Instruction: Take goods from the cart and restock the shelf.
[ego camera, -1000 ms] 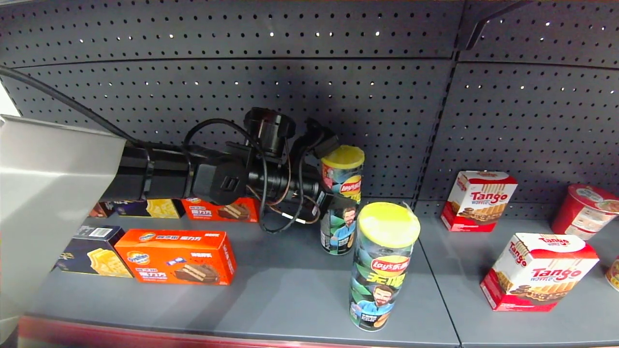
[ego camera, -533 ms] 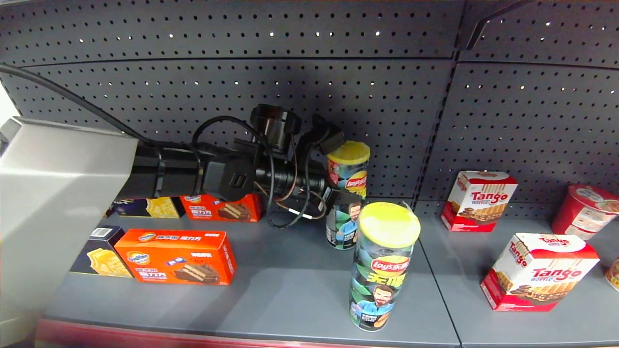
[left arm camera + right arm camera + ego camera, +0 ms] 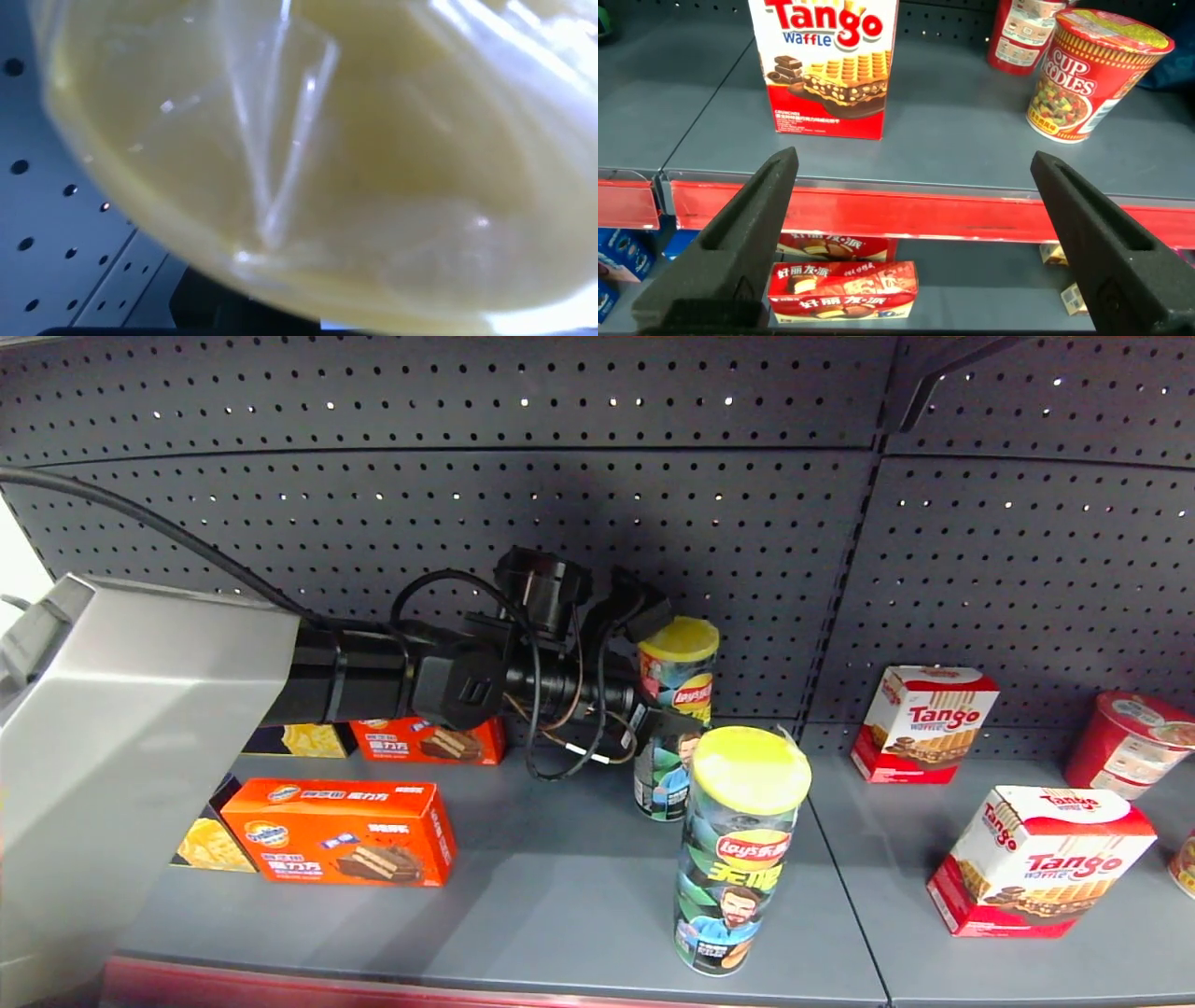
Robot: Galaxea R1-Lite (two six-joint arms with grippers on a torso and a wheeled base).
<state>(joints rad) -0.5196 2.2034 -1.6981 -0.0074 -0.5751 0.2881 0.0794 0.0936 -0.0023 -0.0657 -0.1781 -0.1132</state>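
— What moved?
— The left arm (image 3: 373, 677) has pushed further out over the shelf (image 3: 560, 896), carrying the rear chip can (image 3: 674, 728) slightly rightward.
— Anything else?
— Its silver link now hides more of the dark waffle box (image 3: 210, 845).

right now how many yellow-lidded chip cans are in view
2: the front can stands near the shelf edge; the rear can is behind it, in the left gripper. The left arm may hide more.

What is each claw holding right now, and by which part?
The left claw grips the rear chips can by the side of its body, around mid-height. The right claw is open and holds nothing.
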